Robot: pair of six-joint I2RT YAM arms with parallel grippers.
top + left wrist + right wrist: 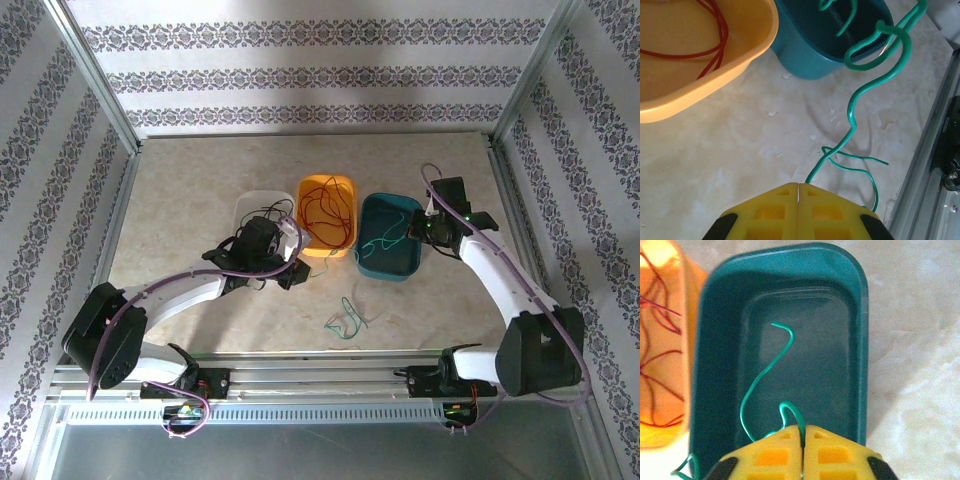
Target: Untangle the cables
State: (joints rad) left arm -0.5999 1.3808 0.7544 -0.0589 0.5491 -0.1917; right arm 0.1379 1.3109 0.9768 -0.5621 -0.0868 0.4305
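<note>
**Sorting stage.** Three tubs are standing in a row at mid-frame of the top view.

- **Left gripper:** The left gripper (798, 186) is keeping its fingers pressed together. The trailing green cable (851, 116) is issuing from their seam and is apparently pinched there. Its hooked end is curling toward the upper right of the left wrist view and overlapping the teal tub (805, 55). Whether it is touching the rim cannot be told.
- **Right gripper:** The right gripper (803, 429), at the bottom centre of its own view, is clamping the binned green cable (760, 375). The free end of that cable is lying inside the tub.
- **Other cables:** The red cables (720, 35) are resting in the orange tub (705, 95). The black cables (280, 207) are showing at the white tub (250, 205), left of centre.

**Hazards, as judged:**

- A pull by the left gripper is likely to be snagging the hook on the teal rim, dragging or tipping the light tub.
- The springy binned strand is looping right at the right fingertips, so it may be riding back out on withdrawal.
</note>
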